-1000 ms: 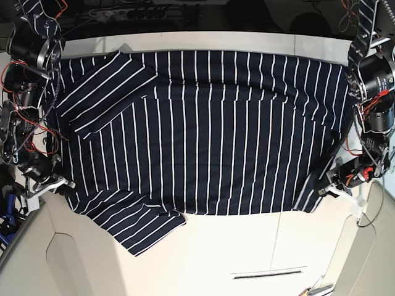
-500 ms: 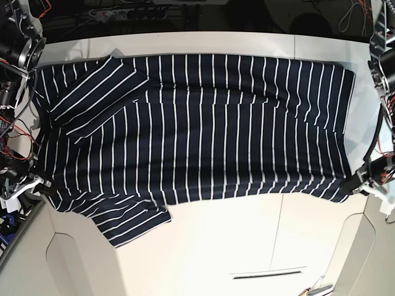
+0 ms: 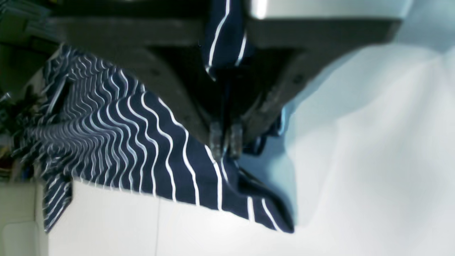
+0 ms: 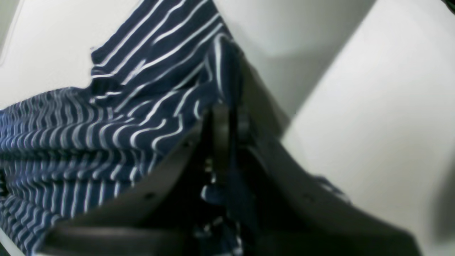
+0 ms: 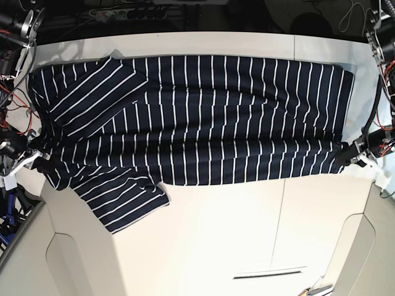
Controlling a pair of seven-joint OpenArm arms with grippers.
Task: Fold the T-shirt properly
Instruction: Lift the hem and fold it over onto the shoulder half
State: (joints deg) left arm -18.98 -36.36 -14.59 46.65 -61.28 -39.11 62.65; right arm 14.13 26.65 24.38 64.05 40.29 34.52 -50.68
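Observation:
The dark navy T-shirt (image 5: 203, 117) with thin white stripes lies stretched wide across the white table (image 5: 216, 246). One sleeve (image 5: 92, 92) is folded over at the back left. The other sleeve (image 5: 126, 206) sticks out toward the front left. My left gripper (image 5: 353, 154) is shut on the shirt's near right corner. In the left wrist view its fingertips (image 3: 225, 142) pinch the striped fabric (image 3: 142, 142). My right gripper (image 5: 34, 157) is shut on the near left edge, and its fingers (image 4: 227, 110) clamp a fold of cloth (image 4: 106, 124).
A thin dark slot (image 5: 268, 273) marks the table's front. A seam (image 5: 281, 216) runs down the tabletop right of centre. Cables and a power strip (image 5: 123, 12) lie behind the back edge. Both arms' wired bodies stand at the table's left and right sides.
Both grippers have moved outward and then toward the back, carrying the shirt's near hem farther from the front edge. The cloth now lies flatter and wider.

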